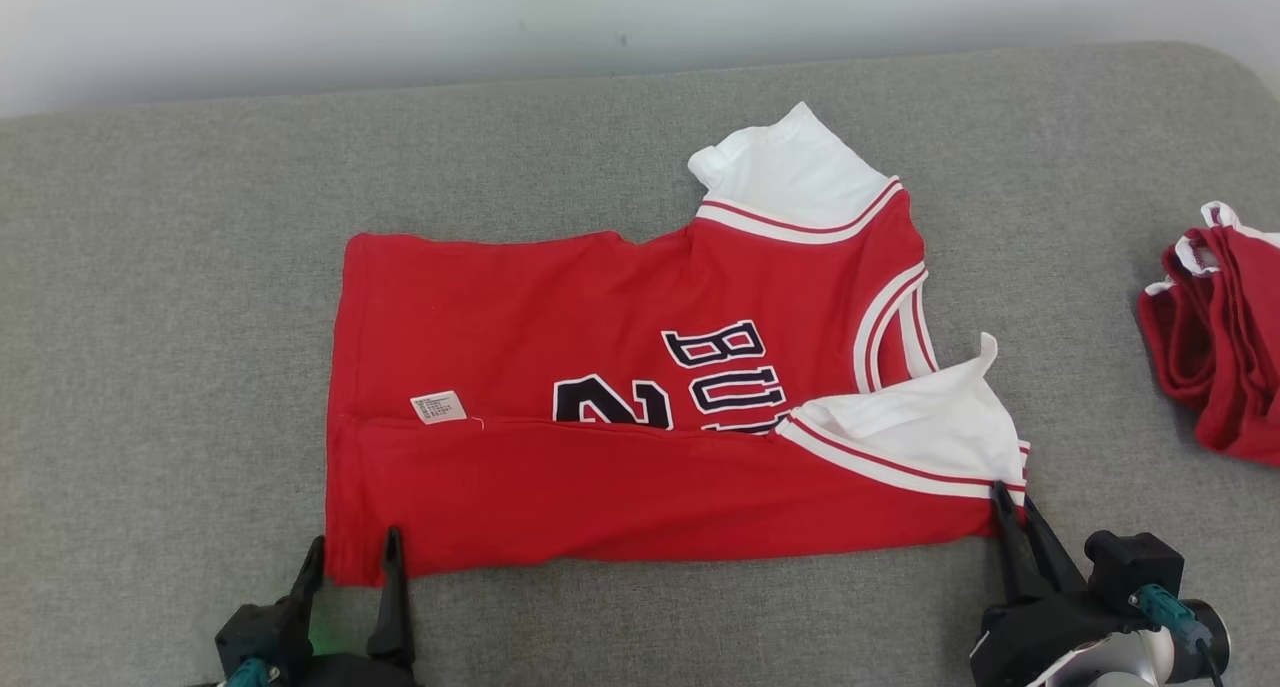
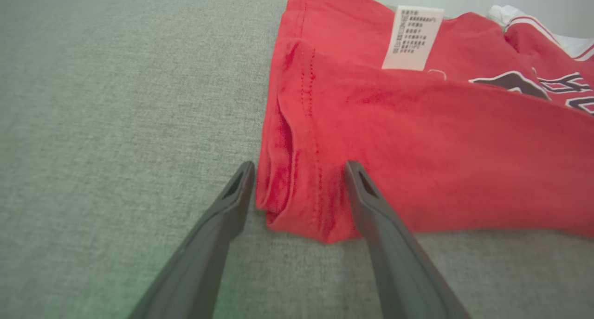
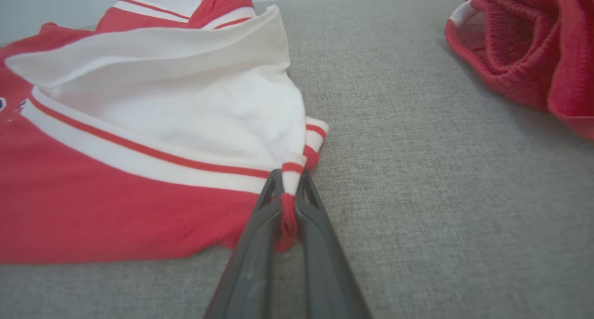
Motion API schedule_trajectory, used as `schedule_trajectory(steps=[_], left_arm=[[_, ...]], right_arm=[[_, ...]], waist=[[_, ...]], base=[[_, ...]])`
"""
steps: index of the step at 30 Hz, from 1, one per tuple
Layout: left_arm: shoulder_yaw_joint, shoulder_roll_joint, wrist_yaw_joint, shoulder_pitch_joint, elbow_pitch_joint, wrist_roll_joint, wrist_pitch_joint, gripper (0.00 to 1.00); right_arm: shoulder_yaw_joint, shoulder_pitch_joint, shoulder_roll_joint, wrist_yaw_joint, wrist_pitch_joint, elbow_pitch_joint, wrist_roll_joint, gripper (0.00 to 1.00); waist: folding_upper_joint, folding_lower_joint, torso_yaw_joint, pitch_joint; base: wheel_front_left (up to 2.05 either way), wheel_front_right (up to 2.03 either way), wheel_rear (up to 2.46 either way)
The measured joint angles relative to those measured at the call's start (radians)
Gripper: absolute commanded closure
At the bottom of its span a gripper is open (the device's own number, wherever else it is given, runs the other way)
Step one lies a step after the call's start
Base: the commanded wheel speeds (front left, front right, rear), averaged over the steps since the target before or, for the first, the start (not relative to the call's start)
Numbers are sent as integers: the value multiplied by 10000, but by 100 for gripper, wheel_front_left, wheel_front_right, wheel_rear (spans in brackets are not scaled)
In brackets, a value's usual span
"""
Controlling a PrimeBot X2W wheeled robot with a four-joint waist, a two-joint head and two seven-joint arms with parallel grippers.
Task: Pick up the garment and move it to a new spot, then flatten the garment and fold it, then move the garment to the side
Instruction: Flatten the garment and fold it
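Dark fingers of the right gripper (image 3: 287, 182) are pinched nearly together on a fold of red-and-white ribbed trim at the near right corner of the garment (image 1: 600, 317). The cloth is caught between the two tips. That arm comes in low from the lower right of the head view, its fingers angled up and slightly left, close over the grey cushion (image 1: 150, 317). The left gripper (image 1: 355, 547) stands wide at the lower left with its fingers pointing up the view. They straddle the near left hem corner, one finger over the red fabric and the other just outside its edge. Whether they touch the cloth I cannot tell. The garment lies spread across the middle of the cushion, its near edge folded over the lettering. A white care label (image 2: 412, 38) shows near the hem, and a white sleeve (image 1: 930, 427) lies beside the right gripper. A second red garment (image 1: 1220, 347) sits bunched well apart at the far right.
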Motion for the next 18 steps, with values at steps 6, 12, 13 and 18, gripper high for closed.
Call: schedule_trajectory(steps=[6, 12, 13, 18], left_arm=[[-339, 38, -140, -364, 855, -477, -58, 100], [-426, 17, -267, -420, 759, -709, -27, 100], [-372, 17, -272, -407, 646, -686, -10, 100], [111, -6, -349, -171, -36, -380, 0, 100]], right_arm=[[86, -26, -6, -2, 2, -150, 79, 100], [-8, -159, 21, -2, 2, -238, 199, 100], [-59, -187, 38, -2, 2, -265, 203, 100], [-251, -244, 38, -2, 4, -362, 297, 100]], waist=[[0, 0, -55, 72], [0, 0, -25, -93], [0, 1, -20, -146], [0, 1, -7, -569]], base=[[0, 0, 0], [0, 0, 0], [0, 0, 0], [0, 0, 0]])
